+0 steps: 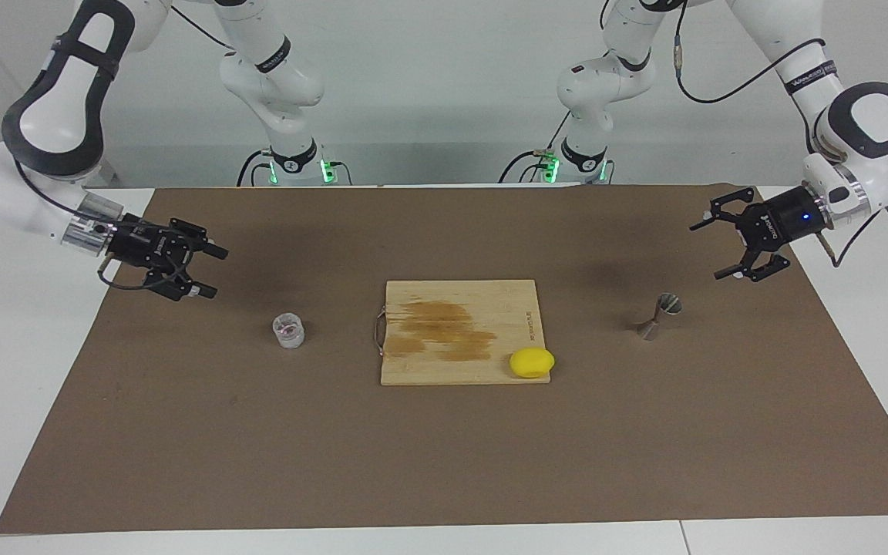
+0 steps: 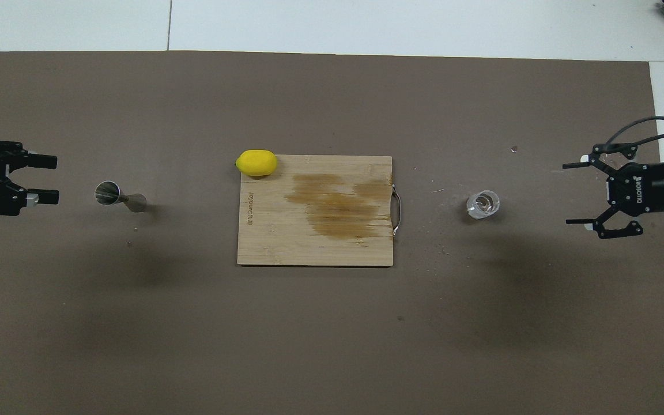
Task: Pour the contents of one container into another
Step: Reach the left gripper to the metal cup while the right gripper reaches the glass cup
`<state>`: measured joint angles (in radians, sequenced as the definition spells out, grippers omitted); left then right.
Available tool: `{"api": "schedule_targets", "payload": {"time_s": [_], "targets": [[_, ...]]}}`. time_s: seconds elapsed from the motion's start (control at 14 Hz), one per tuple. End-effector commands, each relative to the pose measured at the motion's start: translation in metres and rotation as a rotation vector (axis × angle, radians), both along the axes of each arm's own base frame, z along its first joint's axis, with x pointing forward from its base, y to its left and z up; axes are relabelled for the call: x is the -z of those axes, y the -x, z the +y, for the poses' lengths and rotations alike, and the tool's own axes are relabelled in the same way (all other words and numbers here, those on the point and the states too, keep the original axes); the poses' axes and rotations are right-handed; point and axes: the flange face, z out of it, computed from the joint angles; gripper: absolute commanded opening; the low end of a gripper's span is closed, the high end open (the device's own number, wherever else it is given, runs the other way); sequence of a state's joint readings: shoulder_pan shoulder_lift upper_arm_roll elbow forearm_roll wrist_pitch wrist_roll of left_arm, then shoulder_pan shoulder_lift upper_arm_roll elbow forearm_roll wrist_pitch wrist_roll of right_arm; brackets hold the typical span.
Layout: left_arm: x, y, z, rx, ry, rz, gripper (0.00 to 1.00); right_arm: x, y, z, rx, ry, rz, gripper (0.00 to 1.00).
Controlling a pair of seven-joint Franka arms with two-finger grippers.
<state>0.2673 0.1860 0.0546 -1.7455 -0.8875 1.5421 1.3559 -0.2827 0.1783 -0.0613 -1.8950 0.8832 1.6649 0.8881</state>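
Upright on the brown mat [image 1: 182,432] covering the surface, the glass tumbler [image 1: 288,330] stands toward the right arm's end, beside the handle of the wooden cutting board [image 1: 459,331]. At the left arm's end the steel jigger [image 1: 660,316] stands upright on the mat, level with the tumbler. A yellow lemon [image 1: 532,362] sits on the board's corner farthest from the robots, on the jigger's side. The right pincer [image 1: 209,271] hovers over the mat near the tumbler, spread and empty. The left pincer [image 1: 710,249] hangs near the jigger, likewise spread, touching nothing.
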Motion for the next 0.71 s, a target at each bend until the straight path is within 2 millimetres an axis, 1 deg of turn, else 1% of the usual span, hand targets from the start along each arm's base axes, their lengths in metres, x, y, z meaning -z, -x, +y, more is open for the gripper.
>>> {"api": "schedule_targets", "payload": {"time_s": [0.0, 0.14, 0.36, 0.5, 0.64], "targets": [[0.029, -0.002, 0.018, 0.057, 0.084, -0.079, 1.0, 0.029, 0.001, 0.005, 0.086, -0.08, 0.133, 1.0], [0.051, -0.001, 0.031, 0.089, 0.147, -0.125, 1.0, 0.059, 0.007, 0.01, 0.092, -0.109, 0.199, 1.0], [0.084, 0.009, 0.052, 0.113, 0.203, -0.237, 1.0, 0.103, 0.004, 0.013, 0.087, -0.124, 0.275, 1.0], [0.099, 0.015, 0.051, 0.147, 0.23, -0.31, 1.0, 0.126, 0.001, 0.015, 0.081, -0.124, 0.305, 1.0], [0.105, 0.019, 0.053, 0.178, 0.248, -0.385, 1.0, 0.139, 0.001, 0.016, 0.074, -0.126, 0.318, 1.0]]}}
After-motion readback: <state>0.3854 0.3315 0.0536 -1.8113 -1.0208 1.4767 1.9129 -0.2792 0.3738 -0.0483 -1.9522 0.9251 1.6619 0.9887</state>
